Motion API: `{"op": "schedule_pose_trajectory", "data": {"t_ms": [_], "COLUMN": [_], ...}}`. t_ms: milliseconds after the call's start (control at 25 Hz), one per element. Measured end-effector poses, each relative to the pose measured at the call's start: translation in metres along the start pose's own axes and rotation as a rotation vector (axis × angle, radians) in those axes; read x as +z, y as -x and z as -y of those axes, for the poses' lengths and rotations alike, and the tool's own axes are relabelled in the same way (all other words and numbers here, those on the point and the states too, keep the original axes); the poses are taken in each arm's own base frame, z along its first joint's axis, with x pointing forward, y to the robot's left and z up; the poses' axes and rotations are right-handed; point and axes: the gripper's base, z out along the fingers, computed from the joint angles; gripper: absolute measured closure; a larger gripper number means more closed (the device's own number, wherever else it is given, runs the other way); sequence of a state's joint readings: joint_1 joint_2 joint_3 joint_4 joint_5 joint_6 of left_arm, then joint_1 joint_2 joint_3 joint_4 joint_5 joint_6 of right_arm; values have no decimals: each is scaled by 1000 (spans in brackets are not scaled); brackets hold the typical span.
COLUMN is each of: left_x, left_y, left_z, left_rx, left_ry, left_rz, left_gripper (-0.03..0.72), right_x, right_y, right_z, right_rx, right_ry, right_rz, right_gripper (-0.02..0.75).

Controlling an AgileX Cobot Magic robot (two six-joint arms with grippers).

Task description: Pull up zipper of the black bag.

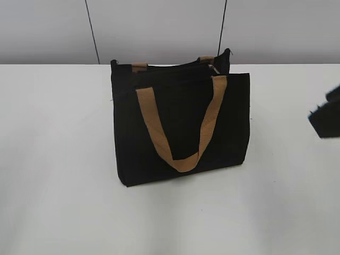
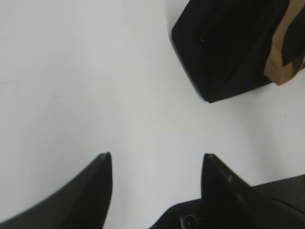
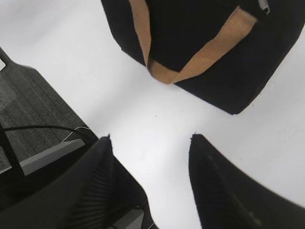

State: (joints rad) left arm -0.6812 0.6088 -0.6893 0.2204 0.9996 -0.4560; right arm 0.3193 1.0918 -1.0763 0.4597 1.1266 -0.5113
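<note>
My jaws stood apart and empty; I judged one should steady the black bag (image 1: 180,133) while the other pinched the zipper (image 1: 212,67) pull.

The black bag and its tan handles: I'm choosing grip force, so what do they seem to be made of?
The black bag looks like matte woven fabric, perhaps canvas: it holds a boxy shape with soft edges and no shine. The tan handle looks like flat webbing, hanging limp in a loop against the front. The weave itself is too blurred to confirm.
</note>
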Motion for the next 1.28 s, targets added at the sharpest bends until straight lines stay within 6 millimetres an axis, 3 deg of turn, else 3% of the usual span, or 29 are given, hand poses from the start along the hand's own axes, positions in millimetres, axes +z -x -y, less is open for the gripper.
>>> {"op": "schedule_pose_trajectory", "data": {"t_ms": [320,520,680,920,1080,1280], "left_x": [-50,-55,-50,-54,-55,-47], "left_y": [-41,-70,-87,-94,-91,-88], "left_z": [-24,-31,-34,-37,-37,-34], "left_rx": [24,31,37,69,96,108], "left_ry": [-40,-91,-115,-132,-134,-141], "left_rz": [110,132,143,214,253,297], "left_gripper": [243,243,243,243,243,245], "right_x": [-42,-55,-66,-63,-49,-48], "right_y": [-93,-152,-186,-216,-222,-220], "right_z": [-43,-56,-62,-61,-55,-50], "right_rx": [20,92,120,171,193,184], "right_ry": [-97,-220,-319,-410,-417,-454], "right_rz": [147,223,316,396,344,370], "right_gripper": [337,337,337,337,339,368]}}
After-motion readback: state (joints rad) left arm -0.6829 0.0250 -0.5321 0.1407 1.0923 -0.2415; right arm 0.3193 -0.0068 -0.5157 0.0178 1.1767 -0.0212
